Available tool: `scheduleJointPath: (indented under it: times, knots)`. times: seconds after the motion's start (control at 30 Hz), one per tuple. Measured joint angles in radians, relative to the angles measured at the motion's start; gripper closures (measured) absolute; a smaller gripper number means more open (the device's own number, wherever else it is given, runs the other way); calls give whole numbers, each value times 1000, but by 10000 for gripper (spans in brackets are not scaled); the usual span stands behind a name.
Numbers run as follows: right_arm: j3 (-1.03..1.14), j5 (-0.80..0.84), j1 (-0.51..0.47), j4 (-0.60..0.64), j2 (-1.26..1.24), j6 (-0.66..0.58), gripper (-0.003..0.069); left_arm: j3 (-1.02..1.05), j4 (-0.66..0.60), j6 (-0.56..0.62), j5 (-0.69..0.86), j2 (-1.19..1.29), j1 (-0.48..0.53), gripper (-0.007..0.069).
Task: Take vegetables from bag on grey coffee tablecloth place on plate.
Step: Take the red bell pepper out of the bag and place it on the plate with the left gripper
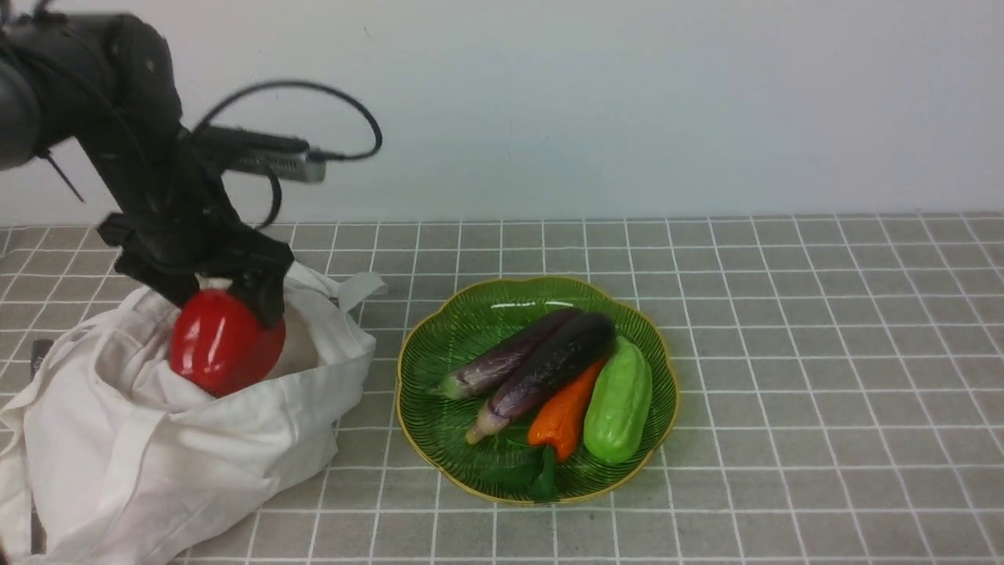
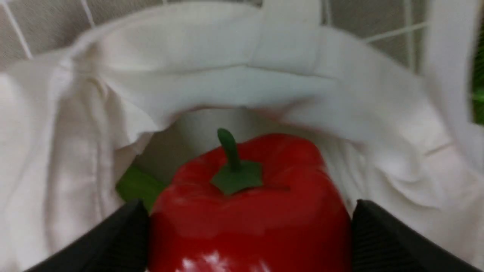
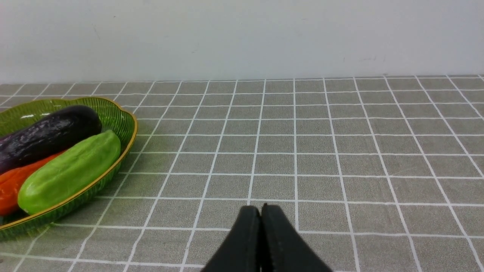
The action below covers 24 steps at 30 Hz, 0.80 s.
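Note:
My left gripper (image 1: 223, 294) is open around the glossy red bell pepper (image 1: 226, 342) at the mouth of the white cloth bag (image 1: 157, 439) at the left. In the left wrist view the pepper (image 2: 261, 215), with its green stem, sits between both black fingers (image 2: 382, 241) at the open bag (image 2: 211, 83). The green plate (image 1: 447, 345) with a gold rim sits at the middle of the grey tablecloth (image 1: 823, 353). My right gripper (image 3: 261, 211) is shut and empty, low over the cloth to the right of the plate (image 3: 124, 121).
On the plate lie two purple eggplants (image 1: 541, 365), a slim orange pepper (image 1: 566, 412) and a light green gourd (image 1: 620, 400). A green piece (image 2: 138, 185) shows inside the bag beside the pepper. A pale wall rises behind the table.

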Motion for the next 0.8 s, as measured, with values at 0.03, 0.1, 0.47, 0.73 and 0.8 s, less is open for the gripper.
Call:
scheduleJointPath:
  times: [0.03, 0.1, 0.47, 0.73, 0.8]
  knots:
    - [0, 0, 0, 0, 0, 0, 673, 0, -9, 0, 0, -36, 0, 0]
    - [0, 0, 0, 0, 0, 0, 673, 0, -33, 0, 0, -101, 0, 0]
    - [0, 0, 0, 0, 0, 1, 673, 0, -300, 156, -26, -240, -180, 0]
    - [0, 0, 0, 0, 0, 1, 673, 0, -277, 186, -158, -74, -352, 0]
    - [0, 0, 0, 0, 0, 1, 673, 0, -240, 186, -176, -30, -363, 0]
